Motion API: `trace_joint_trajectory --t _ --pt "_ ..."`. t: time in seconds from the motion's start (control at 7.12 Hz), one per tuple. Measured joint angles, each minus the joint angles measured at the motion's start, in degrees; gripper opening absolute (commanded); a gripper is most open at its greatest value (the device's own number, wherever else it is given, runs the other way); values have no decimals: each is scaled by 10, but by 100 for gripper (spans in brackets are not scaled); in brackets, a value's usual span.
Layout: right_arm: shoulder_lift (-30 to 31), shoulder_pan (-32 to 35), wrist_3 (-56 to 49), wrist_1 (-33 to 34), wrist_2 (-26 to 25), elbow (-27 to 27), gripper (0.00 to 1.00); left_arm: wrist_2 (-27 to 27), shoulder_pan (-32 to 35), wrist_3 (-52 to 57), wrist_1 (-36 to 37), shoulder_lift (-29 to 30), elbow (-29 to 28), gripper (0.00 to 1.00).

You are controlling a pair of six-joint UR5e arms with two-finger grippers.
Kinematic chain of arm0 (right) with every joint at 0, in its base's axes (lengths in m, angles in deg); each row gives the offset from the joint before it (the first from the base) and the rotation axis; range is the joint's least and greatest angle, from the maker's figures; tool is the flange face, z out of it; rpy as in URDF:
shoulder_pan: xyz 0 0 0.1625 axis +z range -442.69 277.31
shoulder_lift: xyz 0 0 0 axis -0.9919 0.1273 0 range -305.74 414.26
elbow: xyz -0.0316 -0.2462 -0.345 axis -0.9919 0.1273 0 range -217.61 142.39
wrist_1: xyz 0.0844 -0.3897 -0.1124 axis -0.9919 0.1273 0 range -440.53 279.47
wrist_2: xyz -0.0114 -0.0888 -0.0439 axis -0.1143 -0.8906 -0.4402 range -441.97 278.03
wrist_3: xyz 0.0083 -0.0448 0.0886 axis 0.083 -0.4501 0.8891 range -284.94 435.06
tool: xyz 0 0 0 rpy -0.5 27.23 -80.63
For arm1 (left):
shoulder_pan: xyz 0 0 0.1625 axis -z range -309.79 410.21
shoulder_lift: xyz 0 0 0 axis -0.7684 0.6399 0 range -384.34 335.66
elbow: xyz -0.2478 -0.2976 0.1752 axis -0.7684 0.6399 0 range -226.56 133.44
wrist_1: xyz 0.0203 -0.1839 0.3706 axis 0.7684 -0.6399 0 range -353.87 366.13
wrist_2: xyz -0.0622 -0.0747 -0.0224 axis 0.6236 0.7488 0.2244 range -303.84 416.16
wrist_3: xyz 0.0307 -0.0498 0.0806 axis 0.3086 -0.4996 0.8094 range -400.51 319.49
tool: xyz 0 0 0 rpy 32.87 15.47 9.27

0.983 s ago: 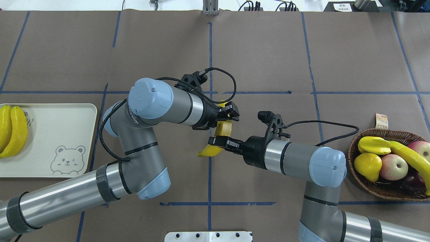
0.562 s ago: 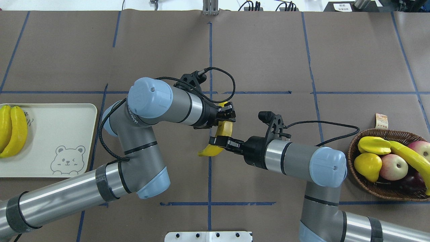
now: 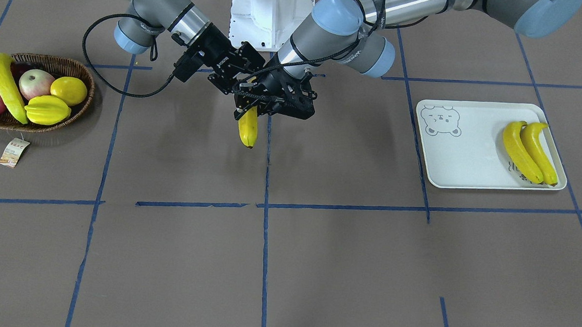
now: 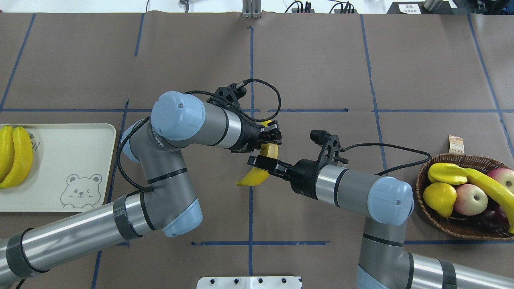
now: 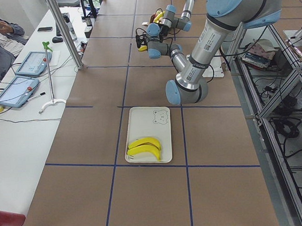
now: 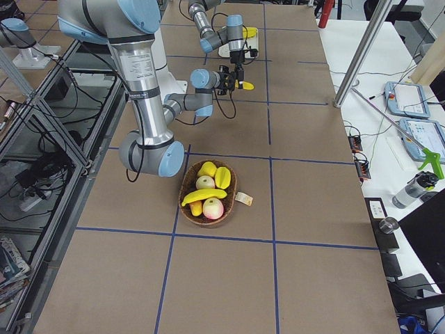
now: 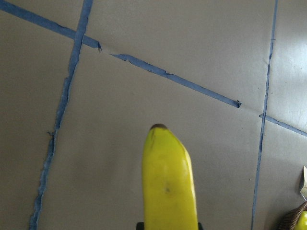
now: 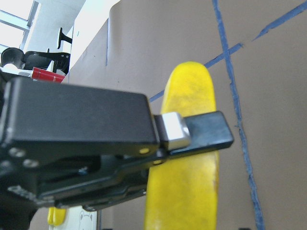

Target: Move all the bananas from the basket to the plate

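A long curved yellow banana [image 4: 253, 178] hangs mid-table, pinched by the left gripper [image 4: 270, 138]; whether the right gripper [image 4: 261, 161] clamps is unclear. If both clamp, pulling toward the off-white rectangular plate [image 4: 72, 152] at 9 o'clock overhead could drop it.

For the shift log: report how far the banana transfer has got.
Done: two bananas lie on the plate. In hand: a third banana hangs over mid-table, the left gripper shut on it, the right gripper beside it, grip unclear. Left: one banana in the basket.
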Motion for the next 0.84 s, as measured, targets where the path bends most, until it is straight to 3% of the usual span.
trace_joint_trajectory --t 0.42,0.84 --pt "3 23 0 62 55 -25 100 0 8 0 -2 -14 5 0" --pt "2 62 0 243 141 -123 100 -3 35 -8 0 -73 36 0"
